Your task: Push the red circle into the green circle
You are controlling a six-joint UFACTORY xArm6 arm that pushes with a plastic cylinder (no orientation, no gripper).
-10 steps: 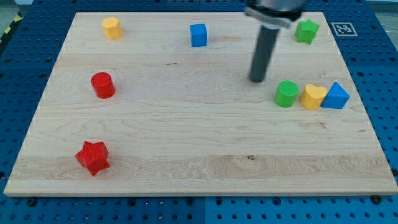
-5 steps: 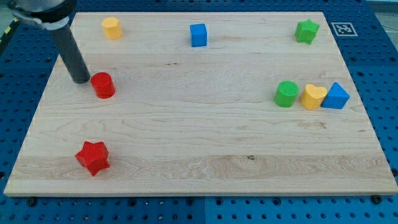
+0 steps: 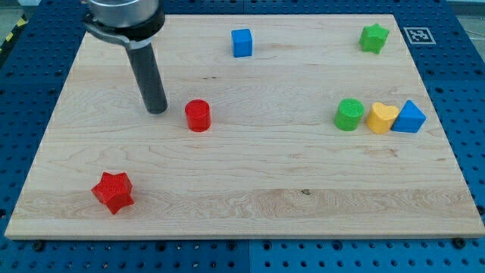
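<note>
A pale wooden desk (image 3: 242, 197) fills most of the view. All around it lies a blue pegboard (image 3: 470, 114) dotted with holes. Beyond the desk's top right corner sits a black-and-white marker (image 3: 417, 35). Beyond its top left corner runs a yellow-black stripe (image 3: 11, 34).

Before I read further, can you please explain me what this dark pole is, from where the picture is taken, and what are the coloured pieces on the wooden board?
The dark pole is the end of a robot arm. It has no pincer and holds nothing; its lower end, my tip, only slides on the wooden board and pushes blocks. There is one camera view; its mounting place is not recorded.

My tip stands just to the view's left of the red circle, with a small gap. The green circle is far to the view's right, in a row with a yellow heart and a blue triangle. A blue cube and a green star lie near the top, a red star at the bottom left.
</note>
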